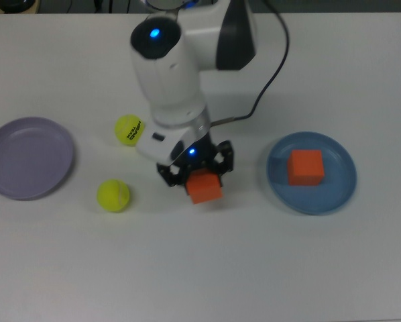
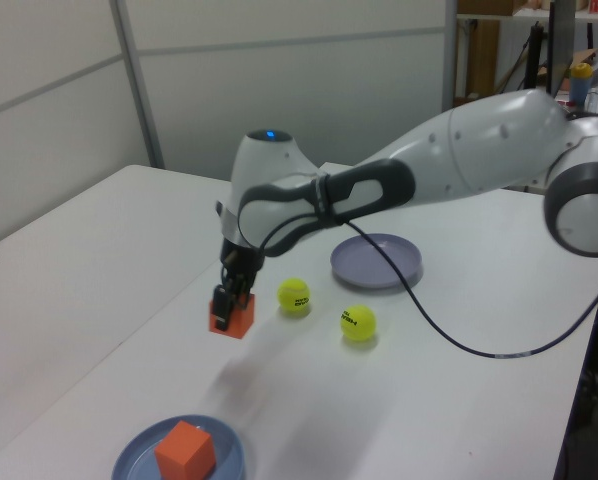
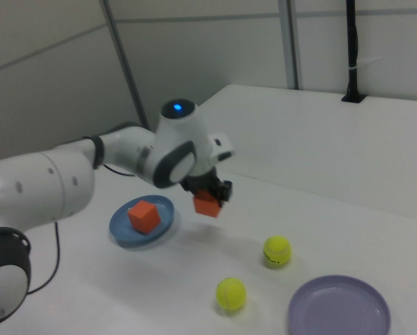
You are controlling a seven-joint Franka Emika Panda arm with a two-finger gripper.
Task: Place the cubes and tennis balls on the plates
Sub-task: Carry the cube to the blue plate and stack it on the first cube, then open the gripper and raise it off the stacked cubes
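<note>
Occlusion first: in the top view the arm's white wrist housing covers the top of the gripper (image 1: 195, 176), so only its dark lower part shows, with a fingertip on either side of the held cube (image 1: 204, 188). In the left view the arm runs off the left view's right edge. In the right view the moving arm is blurred.

Gripper closed onto an orange cube, fingers pressed against two opposite faces. Cube hangs below the fingers and is clear of the table (image 1: 207, 268); the right view shows it in the air with open space beneath, and the left view (image 2: 231, 311) shows a faint shadow on the surface beneath it.

Held cube sits between the tennis balls and the blue plate in the top view, near the plate's left rim (image 1: 275, 176) but not over it. Second orange cube (image 1: 304, 167) rests inside the blue plate, roughly centred.

Lettered tennis ball (image 1: 129, 129) lies on the table at the top view's left of the arm. Plain tennis ball (image 1: 113, 195) lies lower, apart from it. Both are on bare table, well apart from the gripper.

Lavender plate (image 1: 13, 174) at the top view's far left edge, nothing on it.
</note>
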